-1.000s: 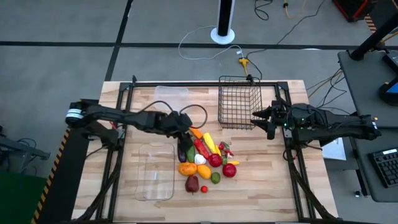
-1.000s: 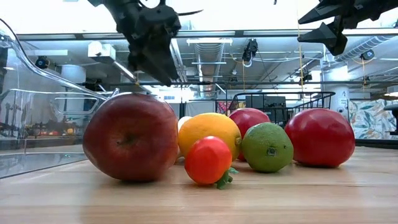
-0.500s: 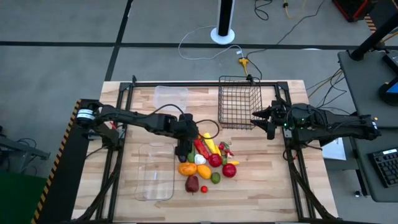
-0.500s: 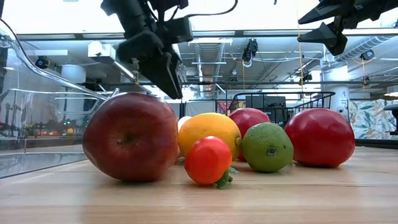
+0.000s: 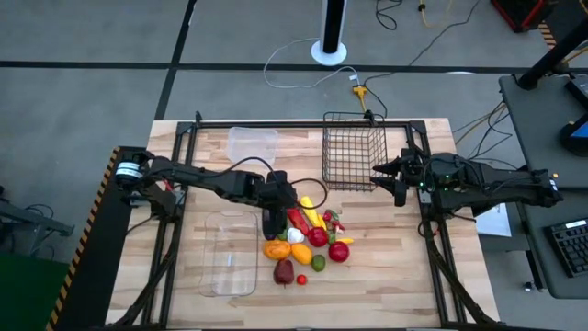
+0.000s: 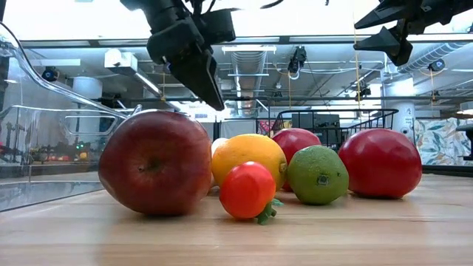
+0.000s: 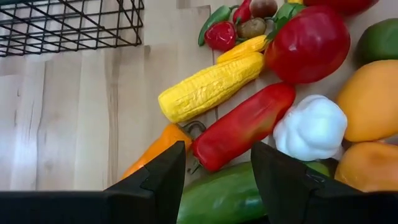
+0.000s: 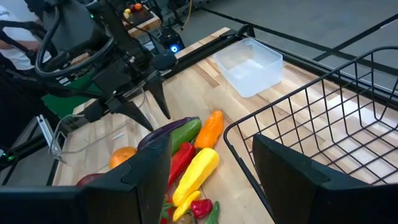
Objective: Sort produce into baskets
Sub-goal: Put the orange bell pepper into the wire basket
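Nearest the low cam sat a dark red apple (image 6: pixel 155 162), at the front edge of the produce pile (image 5: pixel 301 235) w/ a small red tomato (image 6: pixel 247 190) just beside it, then an orange fruit (image 6: pixel 248 157), a lime (image 6: pixel 318 174) and a big red tomato (image 6: pixel 380 162) behind. The pile lay mid-table, just right of the long clear tray (image 5: pixel 230 255). Over the pile's left side hung the left gripper (image 5: pixel 271 217), fingers spread apart and holding nothing, above the eggplant (image 8: pixel 166 134) and green cucumber (image 7: pixel 229 197). Its wrist cam looked past both fingers (image 7: pixel 163 171) onto the cucumber, w/ an orange pepper (image 7: pixel 157 147) and a long red pepper (image 7: pixel 243 125) just beyond, a white garlic bulb (image 7: pixel 310 126) touching the red pepper's side, then yellow corn (image 7: pixel 211 86) and a red round fruit (image 7: pixel 306 43) farther out. Beyond the pile toward the table's far edge stood the black wire basket (image 5: pixel 353 150), w/ the small clear tub (image 5: pixel 251 144) to the pile's far left. The right gripper (image 5: pixel 384 174) waited well right of the pile, beside the basket's right wall, raised off the table, fingers apart and holding nothing. In its wrist cam a person's white sleeve (image 8: pixel 18 46) showed past the table.
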Robot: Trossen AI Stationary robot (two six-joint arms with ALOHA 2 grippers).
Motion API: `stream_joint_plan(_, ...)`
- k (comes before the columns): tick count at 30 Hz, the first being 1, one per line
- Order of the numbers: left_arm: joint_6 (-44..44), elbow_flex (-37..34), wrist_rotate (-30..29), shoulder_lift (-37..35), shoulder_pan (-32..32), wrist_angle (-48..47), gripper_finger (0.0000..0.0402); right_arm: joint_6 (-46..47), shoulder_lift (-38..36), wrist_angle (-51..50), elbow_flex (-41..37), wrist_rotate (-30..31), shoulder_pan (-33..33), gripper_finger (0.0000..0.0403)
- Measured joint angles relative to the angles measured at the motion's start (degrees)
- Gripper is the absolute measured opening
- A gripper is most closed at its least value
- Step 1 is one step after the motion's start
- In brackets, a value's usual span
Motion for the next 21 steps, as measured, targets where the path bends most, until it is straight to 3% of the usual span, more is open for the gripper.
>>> stream_joint_plan(21, -4.05, -0.07, -0.85, 0.24, -3.07, 2.96, 0.0166, 0.57, 0.35, 0.02, 0.00, 0.00, 0.00, 0.0217)
